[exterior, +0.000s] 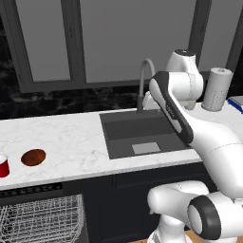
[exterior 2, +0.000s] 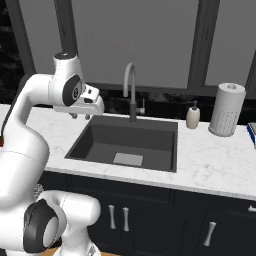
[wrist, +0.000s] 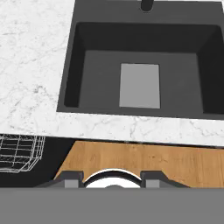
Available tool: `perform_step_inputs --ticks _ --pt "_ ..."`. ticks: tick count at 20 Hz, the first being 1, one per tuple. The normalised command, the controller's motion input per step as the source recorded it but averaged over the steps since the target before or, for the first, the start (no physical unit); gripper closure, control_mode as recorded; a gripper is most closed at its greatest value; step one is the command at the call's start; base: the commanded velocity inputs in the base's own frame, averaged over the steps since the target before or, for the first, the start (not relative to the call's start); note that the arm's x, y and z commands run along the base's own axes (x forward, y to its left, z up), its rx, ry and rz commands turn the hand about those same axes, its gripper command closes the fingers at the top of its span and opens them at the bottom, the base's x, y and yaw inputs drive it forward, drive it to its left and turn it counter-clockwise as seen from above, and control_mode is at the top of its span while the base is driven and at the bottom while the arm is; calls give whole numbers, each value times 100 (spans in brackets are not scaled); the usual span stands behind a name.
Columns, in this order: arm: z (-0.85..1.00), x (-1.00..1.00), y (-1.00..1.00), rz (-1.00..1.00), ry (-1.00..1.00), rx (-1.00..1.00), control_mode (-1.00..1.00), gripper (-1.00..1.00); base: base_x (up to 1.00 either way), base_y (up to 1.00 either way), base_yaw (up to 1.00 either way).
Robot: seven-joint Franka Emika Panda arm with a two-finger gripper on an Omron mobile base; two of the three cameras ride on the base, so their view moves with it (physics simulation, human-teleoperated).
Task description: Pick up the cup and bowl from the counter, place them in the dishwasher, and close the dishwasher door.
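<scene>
Cup (exterior: 3, 166) and bowl (exterior: 33, 157): we see them far left on the surface (exterior: 71, 137), well apart from our gripper (exterior 2: 80, 116).
Gripper: above the sink's (exterior 2: 125, 142) left edge, holding nothing; we cannot tell its spread.

We see flat, even rendered light with no clear source and no glare on the white marble counter (exterior: 66, 137). The sink (wrist: 140, 78) basin reads darker toward its walls, with only soft shading. Edges look slightly soft and pixelated; straight lines stay undistorted.
</scene>
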Motion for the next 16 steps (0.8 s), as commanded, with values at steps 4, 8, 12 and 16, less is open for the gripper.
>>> perform_step_inputs --ticks 4,8,12,16 --pt "-8 -2 -4 -5 0 1 -100 -100 0 0 0" --pt "-41 -24 11 -8 3 10 -100 -100 0 0 0" --pt "-65 -65 91 0 19 1 -100 -100 0 0 0" --pt "-59 -18 100 0 24 0 -100 -100 0 0 0"
